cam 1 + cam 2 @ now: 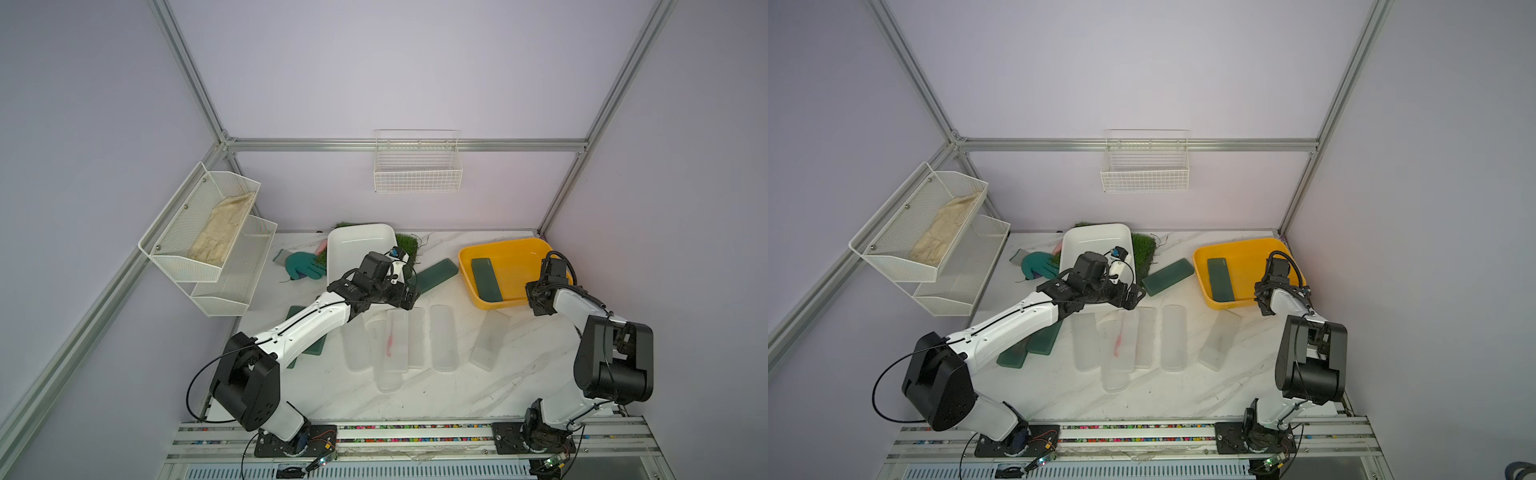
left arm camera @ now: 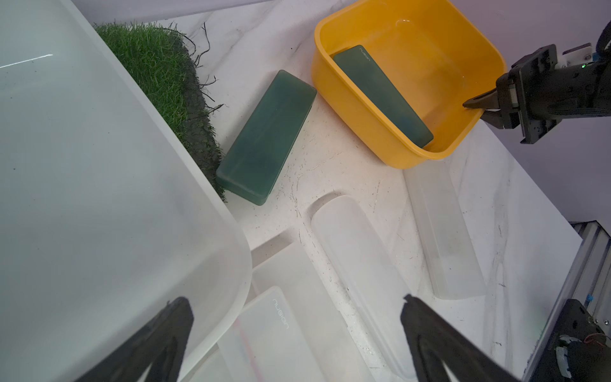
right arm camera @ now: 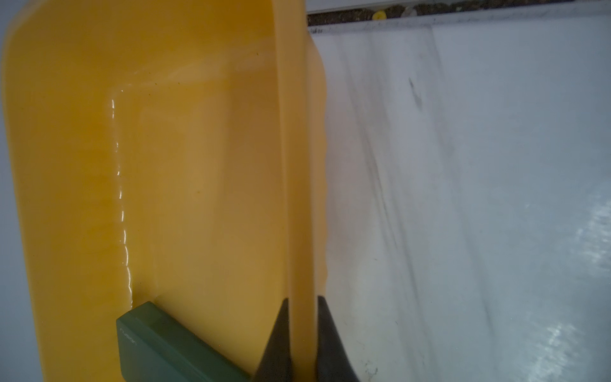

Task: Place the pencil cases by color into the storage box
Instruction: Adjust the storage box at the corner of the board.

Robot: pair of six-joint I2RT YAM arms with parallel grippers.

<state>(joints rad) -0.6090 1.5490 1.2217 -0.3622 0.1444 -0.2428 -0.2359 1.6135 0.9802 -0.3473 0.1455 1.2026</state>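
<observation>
Inside the yellow box [image 1: 503, 244] we have one green case [image 1: 486, 280], the white cases [image 1: 444, 343] lie on the table [image 1: 415, 399], our left gripper [image 2: 296, 299] gapes wide and our right gripper [image 3: 302, 301] pinches the box rim.

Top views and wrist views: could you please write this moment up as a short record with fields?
Yellow plastic tub: holds one flat dark green case
White plastic tub: nothing visible inside
Right gripper: shut on the yellow tub's rim
Left gripper: open, holding nothing, above the white tub's near edge
Loose green cases: one between the tubs, two under the left arm
Frosted translucent cases: about six, on the marble tabletop
</observation>
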